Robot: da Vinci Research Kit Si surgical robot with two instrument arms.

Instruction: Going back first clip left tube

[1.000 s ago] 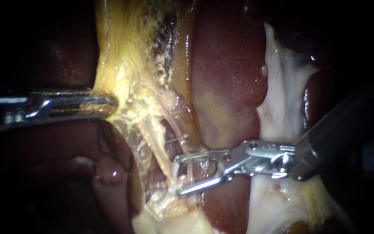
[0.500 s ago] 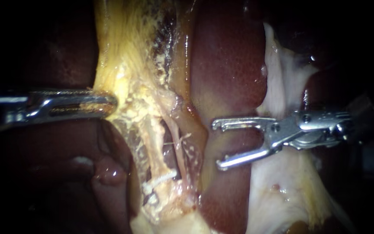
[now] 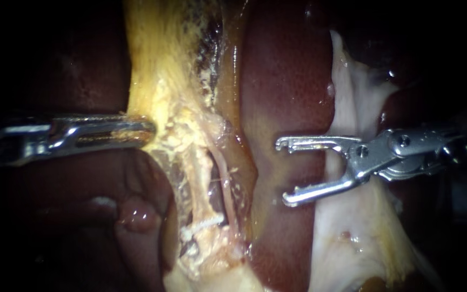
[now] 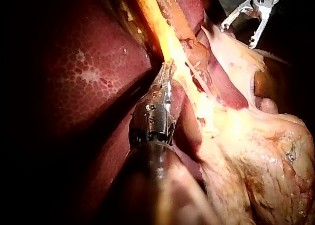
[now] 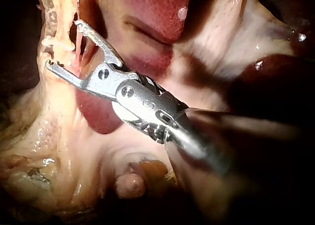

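Two pale tubes run down through yellow, frayed tissue in the endoscope view. The left tube (image 3: 193,173) carries a small white clip (image 3: 204,222) across its lower part; the right tube (image 3: 224,170) is bare. My right instrument (image 3: 284,172) hangs over the liver (image 3: 287,81) to the right of the tubes, jaws wide open and holding nothing. It also shows in its own wrist view (image 5: 64,44) and far ahead in the left wrist view (image 4: 237,35). My left instrument (image 3: 141,132) has its jaws shut on the yellow tissue's edge (image 3: 160,116), and its own wrist view shows the same grip (image 4: 167,72).
White membrane (image 3: 352,108) lies under and behind the right instrument's wrist. A rounded pink lobe (image 3: 136,216) sits below the left instrument. Dark red liver (image 4: 256,151) fills the space beside the left instrument's shaft.
My right instrument has drawn back to the right, off the left tube, with its jaws open. The white clip stays on the tube. My left instrument keeps its hold.
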